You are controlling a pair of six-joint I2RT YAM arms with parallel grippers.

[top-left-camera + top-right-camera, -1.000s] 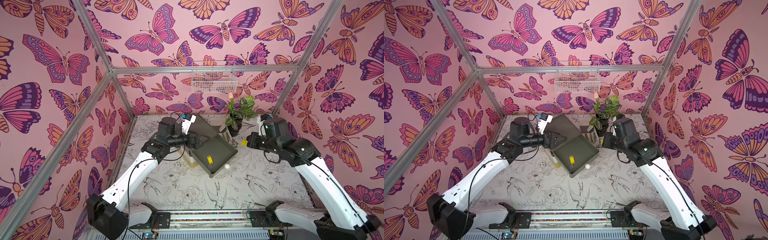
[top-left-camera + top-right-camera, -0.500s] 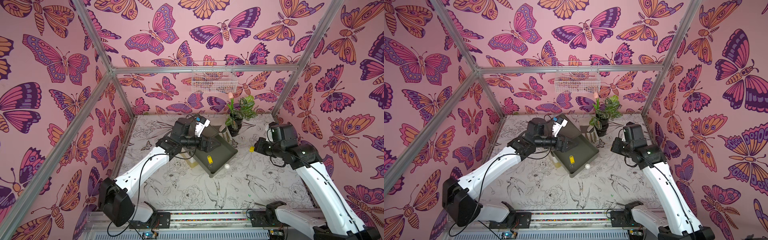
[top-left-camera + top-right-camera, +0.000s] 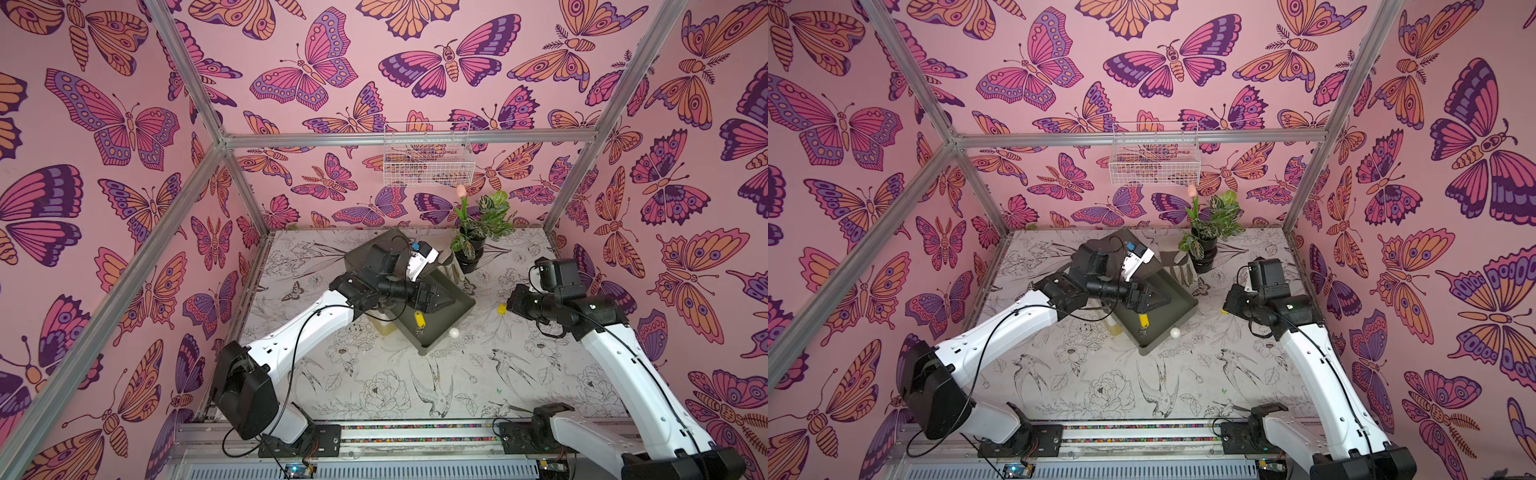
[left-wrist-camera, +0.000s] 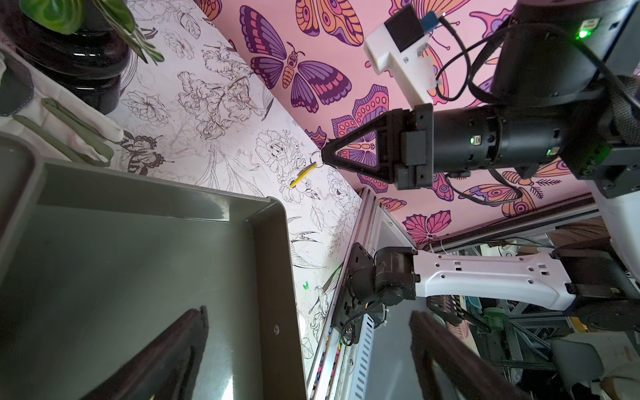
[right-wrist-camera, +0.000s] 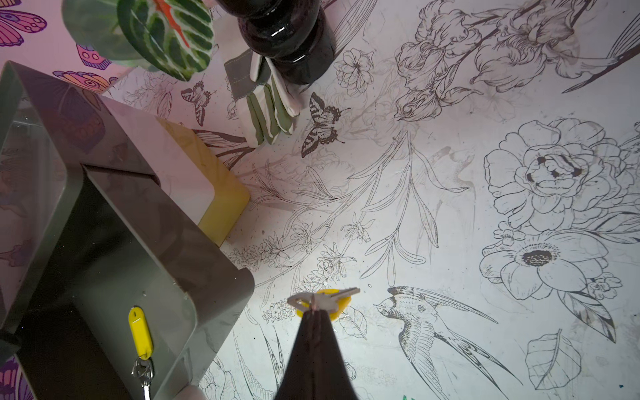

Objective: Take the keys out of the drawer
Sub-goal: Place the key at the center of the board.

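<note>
Beside the drawer, our right gripper pinches a key; we should set it down low, then centre our spread left gripper over the other key.

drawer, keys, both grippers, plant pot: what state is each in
drawer: pulled open, one key inside
yellow-tagged key in drawer: lying flat on its floor, untouched
left gripper: open, empty, over the drawer
right gripper: shut on the ring of the second yellow-tagged key
second yellow-tagged key: outside the drawer, hanging from the right gripper
plant pot: upright
</note>
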